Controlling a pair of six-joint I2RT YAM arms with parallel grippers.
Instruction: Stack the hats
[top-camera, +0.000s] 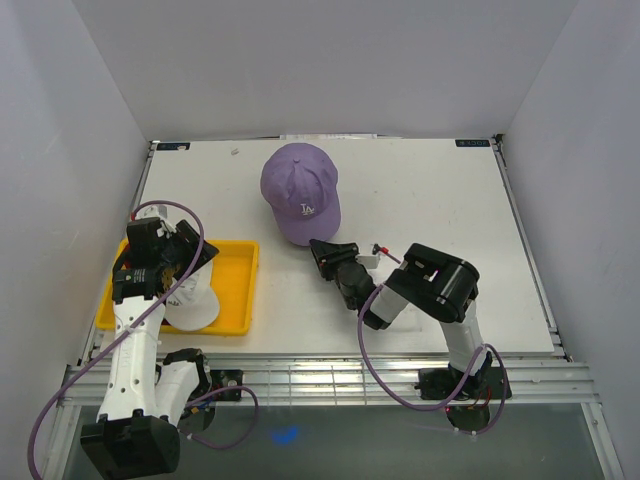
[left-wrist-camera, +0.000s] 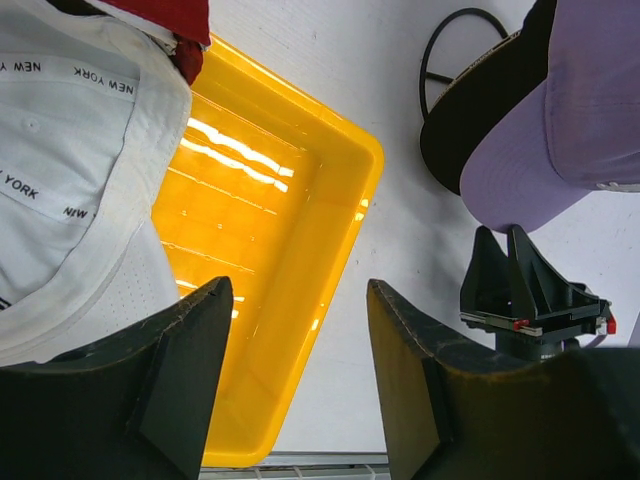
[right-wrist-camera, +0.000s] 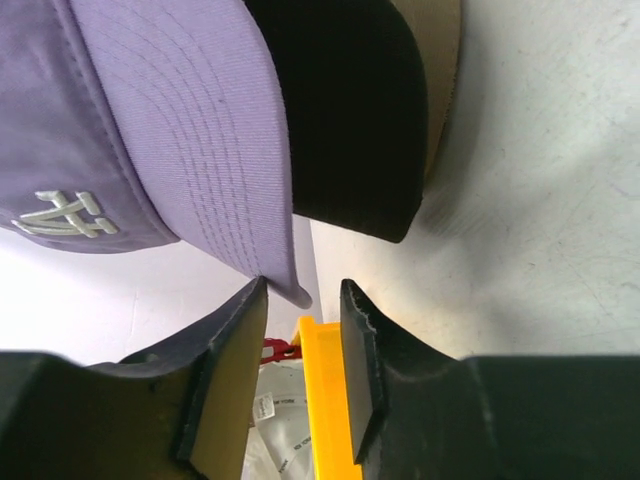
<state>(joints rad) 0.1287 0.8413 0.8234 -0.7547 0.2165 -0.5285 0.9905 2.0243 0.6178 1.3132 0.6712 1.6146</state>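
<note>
The lavender LA cap (top-camera: 300, 188) lies at the table's middle back, on top of a black cap (right-wrist-camera: 350, 110) and a tan one (right-wrist-camera: 447, 70), whose brims show under it. My right gripper (top-camera: 326, 250) is open, and its fingertips (right-wrist-camera: 250, 300) are at the tip of the lavender brim (right-wrist-camera: 200, 130). A white cap (top-camera: 192, 298) lies in the yellow tray (top-camera: 238, 290), with a dark red cap (left-wrist-camera: 170, 20) beside it. My left gripper (top-camera: 190, 262) is open and empty above the tray, next to the white cap (left-wrist-camera: 80, 150).
A black wire stand (left-wrist-camera: 450, 50) shows under the stacked caps. The yellow tray (left-wrist-camera: 280, 230) sits at the table's front left edge. White walls close in the table on three sides. The right arm's body (top-camera: 430, 285) lies low over the table's front middle.
</note>
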